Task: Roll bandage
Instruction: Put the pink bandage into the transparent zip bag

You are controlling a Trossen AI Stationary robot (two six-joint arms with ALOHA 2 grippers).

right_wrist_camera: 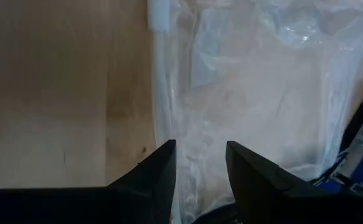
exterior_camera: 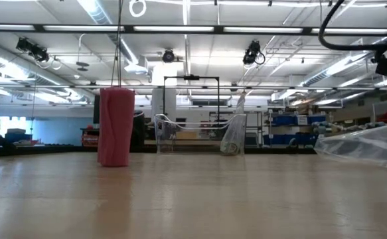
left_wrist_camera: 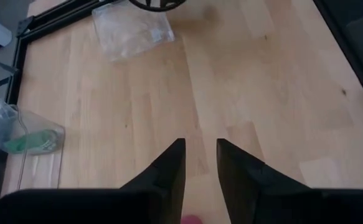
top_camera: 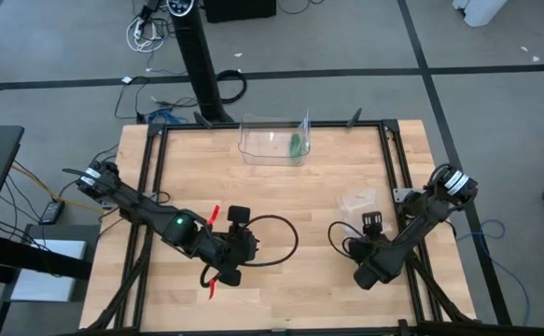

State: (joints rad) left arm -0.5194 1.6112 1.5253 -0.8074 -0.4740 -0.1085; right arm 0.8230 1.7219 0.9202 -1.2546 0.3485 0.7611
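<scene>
The pink bandage (exterior_camera: pixel 115 126) shows in the low view as an upright column, its lower end on the table, left of the clear container. In the high view, thin pink streaks show on the far side (top_camera: pixel 214 217) and the near side (top_camera: pixel 213 283) of my left wrist. My left gripper (left_wrist_camera: pixel 200 152) points toward the table's right and down, fingers apart with bare wood between the tips. A pink sliver (left_wrist_camera: pixel 192 219) shows between the finger roots. My right gripper (right_wrist_camera: pixel 200 149) is open and empty over a clear plastic bag (right_wrist_camera: pixel 256 93). My left gripper has a sliver of pink bandage (left_wrist_camera: pixel 192 219) far back between its fingers, at the edge of the left wrist view. I cannot tell whether the fingers touch it.
A clear container (top_camera: pixel 273 140) with a small green item (top_camera: pixel 295 145) stands at the far middle of the table. The clear plastic bag (top_camera: pixel 357 201) lies at the right, just beyond my right gripper (top_camera: pixel 372 224). Bare wood lies between the two arms.
</scene>
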